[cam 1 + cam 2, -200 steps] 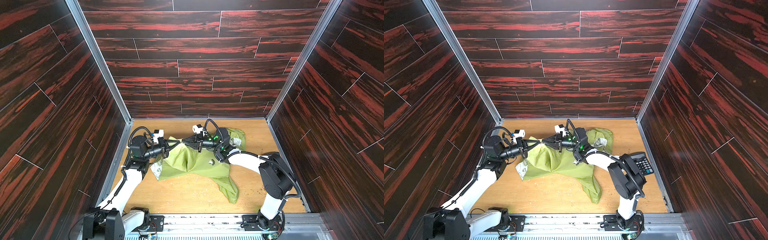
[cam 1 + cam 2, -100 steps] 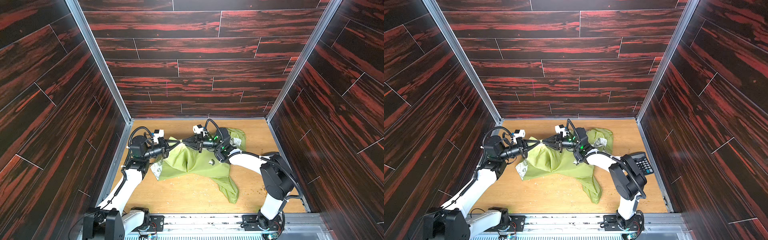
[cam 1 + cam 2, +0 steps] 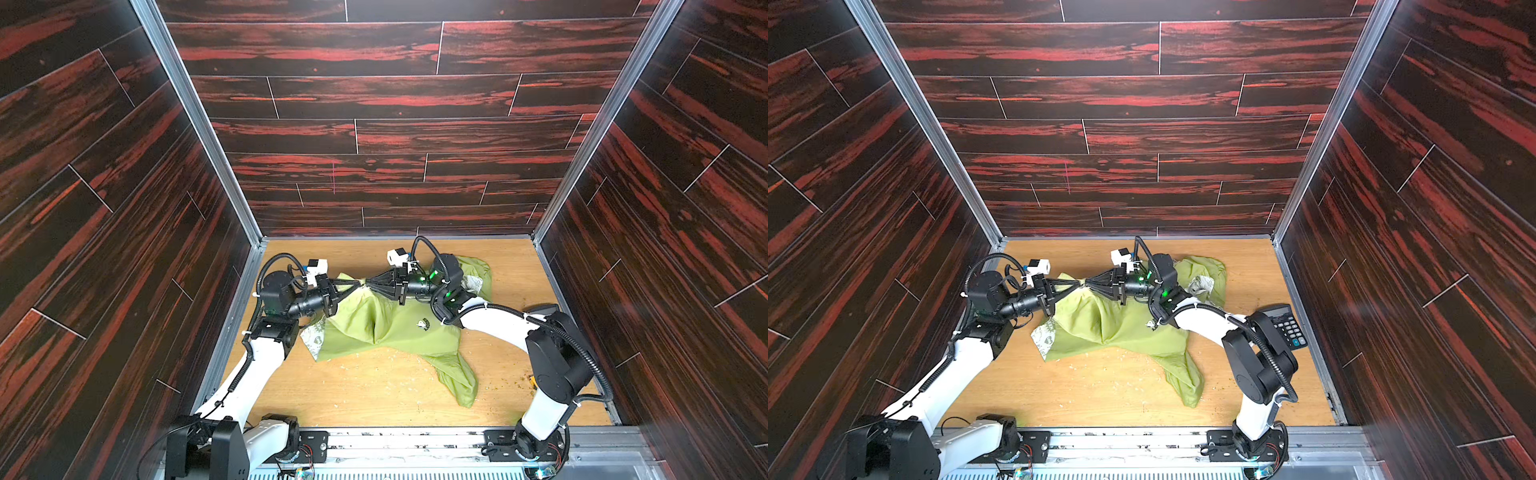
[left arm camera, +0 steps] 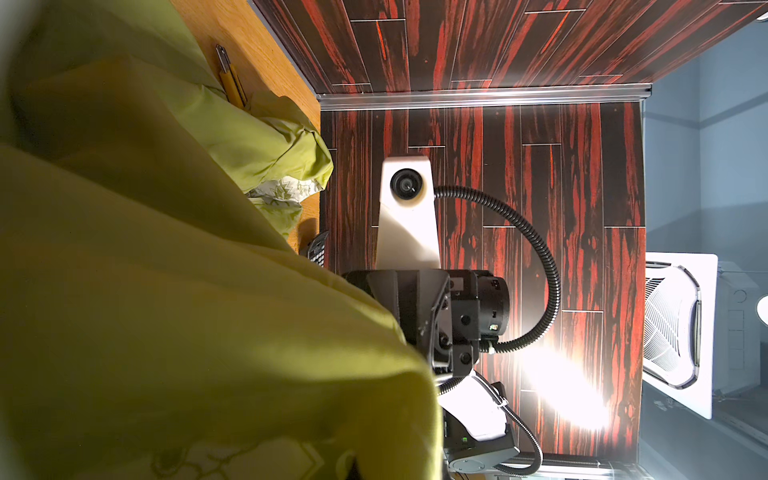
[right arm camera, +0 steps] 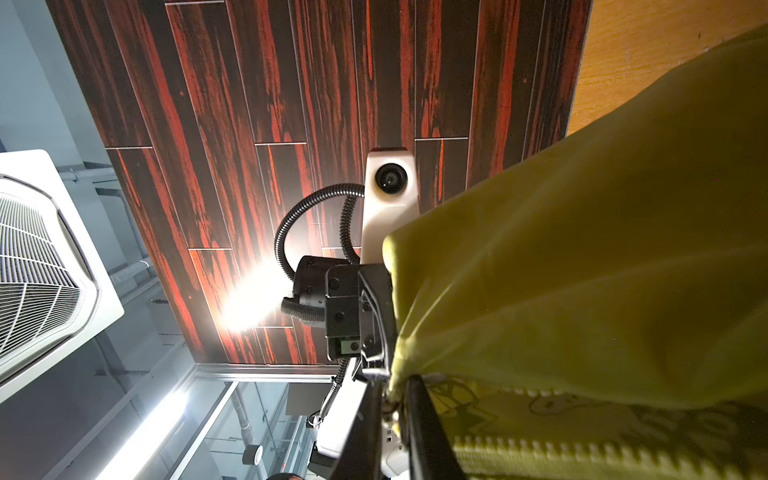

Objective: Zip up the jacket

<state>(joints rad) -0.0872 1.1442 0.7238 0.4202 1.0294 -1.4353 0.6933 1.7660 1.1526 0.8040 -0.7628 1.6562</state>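
The left gripper (image 3: 355,284) was clamped shut on a pinch of the jacket (image 3: 390,328). The right gripper (image 3: 370,285) met it nose to nose at the same raised peak of cloth, toward the back of the table (image 3: 374,399) and a little left of its middle. In the right wrist view that gripper's fingers (image 5: 428,419) stood a narrow gap apart with the jacket's edge between them. Whether they pinched it or only bracketed it could not be told. Against a second before, almost nothing had shifted in either top view: both arms kept their pose and the peak stayed where it was. That read as a pause or a change of grip at the zipper's end rather than a pull along it, so the closing was probably not advancing. A row of zipper teeth (image 5: 582,461) lay bare beside the patterned lining, which suggested that stretch was not yet joined. The jacket itself was thin, lime green and crumpled, tented down from the peak with a deep fold along its middle. A small white logo (image 3: 422,323) showed on the chest, one sleeve (image 3: 457,378) trailed toward the table's front, and the hood (image 3: 473,270) was bunched behind the right wrist. A calculator (image 3: 1285,324) lay by the right wall.
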